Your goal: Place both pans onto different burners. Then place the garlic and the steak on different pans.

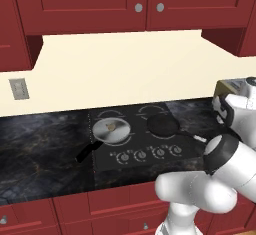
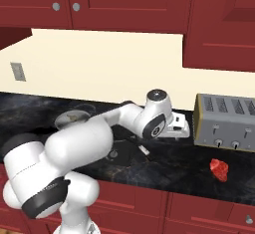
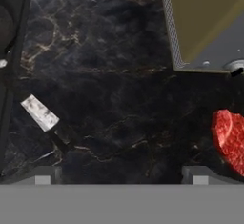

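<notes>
The silver pan (image 1: 111, 130) sits on a front left burner of the black cooktop (image 1: 150, 159), and the tan garlic (image 1: 114, 126) lies inside it. On a burner to its right rests the black pan (image 1: 162, 124), whose light handle tip (image 3: 40, 114) points out over the counter. Further right the red steak (image 2: 219, 170) lies on the dark counter in front of a toaster; it is also at the right edge of the hand view (image 3: 230, 141). My gripper (image 3: 121, 176) hangs open above bare counter between the handle tip and the steak, holding nothing.
A silver toaster (image 2: 226, 122) stands at the back right, close beside my hand. Two back burners (image 1: 152, 111) are free. Control knobs (image 1: 141, 154) line the cooktop's front. Red cabinets hang above, and the counter edge runs along the front.
</notes>
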